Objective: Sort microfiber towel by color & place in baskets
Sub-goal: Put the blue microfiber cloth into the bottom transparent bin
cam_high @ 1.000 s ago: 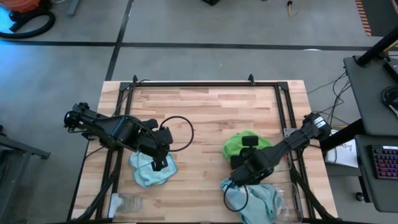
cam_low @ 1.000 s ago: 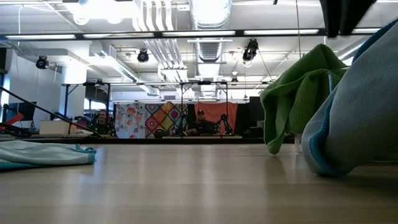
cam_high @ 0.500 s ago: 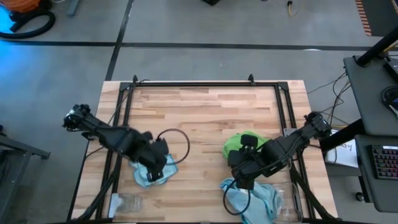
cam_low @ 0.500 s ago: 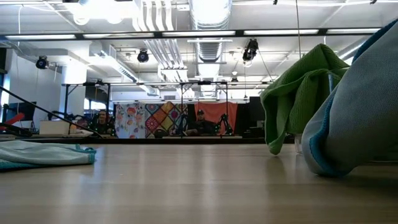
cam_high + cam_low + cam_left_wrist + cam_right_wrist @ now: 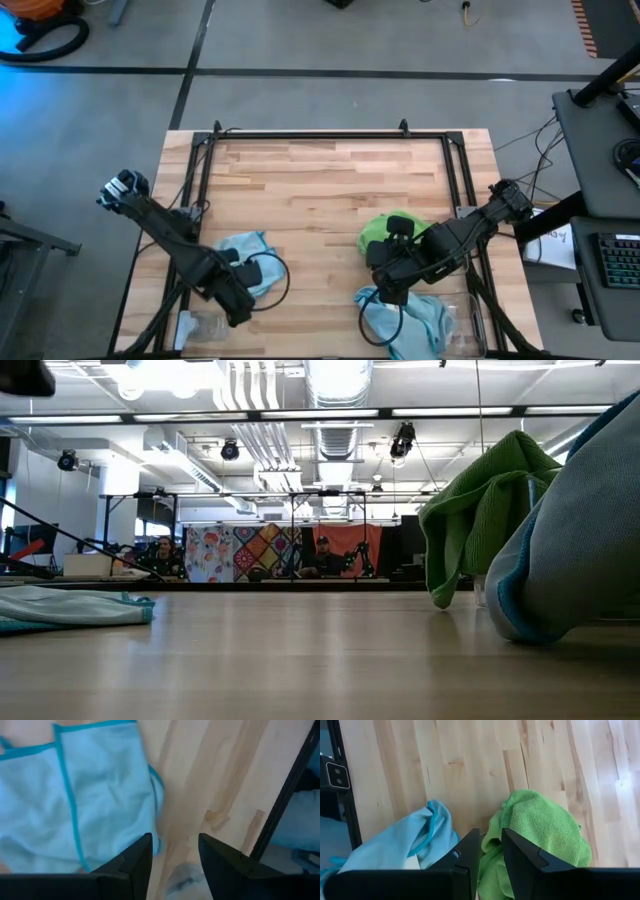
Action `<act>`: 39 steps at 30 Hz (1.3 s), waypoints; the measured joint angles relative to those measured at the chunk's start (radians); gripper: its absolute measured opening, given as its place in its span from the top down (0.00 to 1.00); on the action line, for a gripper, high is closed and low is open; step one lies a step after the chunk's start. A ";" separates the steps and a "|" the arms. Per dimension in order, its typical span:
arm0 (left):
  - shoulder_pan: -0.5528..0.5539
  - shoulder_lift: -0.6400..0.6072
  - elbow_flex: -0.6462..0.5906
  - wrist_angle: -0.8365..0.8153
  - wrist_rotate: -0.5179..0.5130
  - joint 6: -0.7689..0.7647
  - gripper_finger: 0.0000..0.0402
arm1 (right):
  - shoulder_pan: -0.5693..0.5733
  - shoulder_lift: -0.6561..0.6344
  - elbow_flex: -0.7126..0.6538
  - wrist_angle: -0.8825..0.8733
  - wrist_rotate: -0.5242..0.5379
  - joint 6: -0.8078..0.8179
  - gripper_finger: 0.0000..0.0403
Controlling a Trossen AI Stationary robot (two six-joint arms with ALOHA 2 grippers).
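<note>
One pale blue towel [image 5: 243,262] lies flat on the left half of the table, also seen in the left wrist view as the blue towel [image 5: 75,795]. My left gripper [image 5: 236,303] hovers open just past its near edge, close to a small clear jar [image 5: 205,325]. A lime green towel [image 5: 392,232] sits heaped on the right half. Nearer lies a pile of blue towels [image 5: 412,320] against a clear bin [image 5: 470,322]; whether they are inside it I cannot tell. My right gripper [image 5: 490,840] hangs between the green towel [image 5: 540,827] and the blue pile [image 5: 405,847], slightly open.
A black metal frame [image 5: 330,134] runs along the far edge and down both sides of the table. Bare wood [image 5: 330,190] fills the middle and far part. In the low view the green towel [image 5: 480,510] and blue pile [image 5: 585,540] stand close at the right.
My left gripper swung from above the blue towel toward the table's near edge and now hangs beside the jar. The blue towel stays on the table, bunched differently than before. My right gripper rose and shifted slightly toward the near-left, then kept still.
</note>
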 joint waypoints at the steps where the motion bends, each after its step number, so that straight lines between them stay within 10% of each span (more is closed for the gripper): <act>1: -0.001 0.000 -0.026 0.029 0.004 0.004 0.64 | 0.000 0.000 0.000 0.000 0.000 0.000 0.81; 39: 0.077 -0.005 -0.511 0.325 -0.001 -0.053 0.65 | 0.000 0.000 -0.003 0.034 0.002 -0.011 0.82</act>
